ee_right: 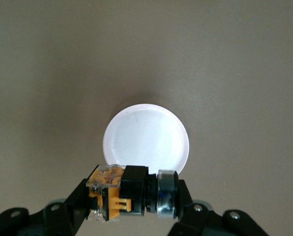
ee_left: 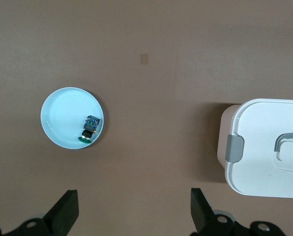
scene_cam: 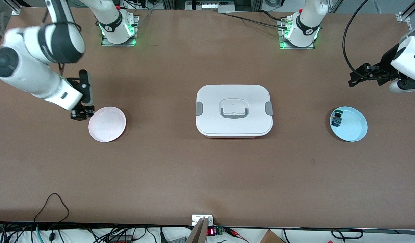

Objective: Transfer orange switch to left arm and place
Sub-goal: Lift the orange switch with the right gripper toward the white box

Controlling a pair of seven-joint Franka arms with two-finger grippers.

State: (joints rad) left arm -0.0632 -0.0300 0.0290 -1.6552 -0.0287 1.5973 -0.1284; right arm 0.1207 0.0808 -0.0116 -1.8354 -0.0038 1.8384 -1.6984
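The orange switch (ee_right: 129, 198), with a black body, orange parts and a metal ring, is held sideways between the fingers of my right gripper (ee_right: 131, 200). In the front view, my right gripper (scene_cam: 79, 114) hangs well above the table, just beside the rim of the pale pink plate (scene_cam: 107, 124). That plate also shows in the right wrist view (ee_right: 146, 137) and is empty. The white lidded box (scene_cam: 233, 98) stands at the table's middle and also shows in the left wrist view (ee_left: 269, 147). My left gripper (scene_cam: 354, 79) is open and empty, high over the table near the left arm's end (ee_left: 134, 206).
A light blue plate (scene_cam: 354, 125) lies toward the left arm's end and also shows in the left wrist view (ee_left: 65, 118). It holds a dark switch with a green cap (scene_cam: 337, 119), also seen in the left wrist view (ee_left: 90, 128). Cables lie along the table's front edge.
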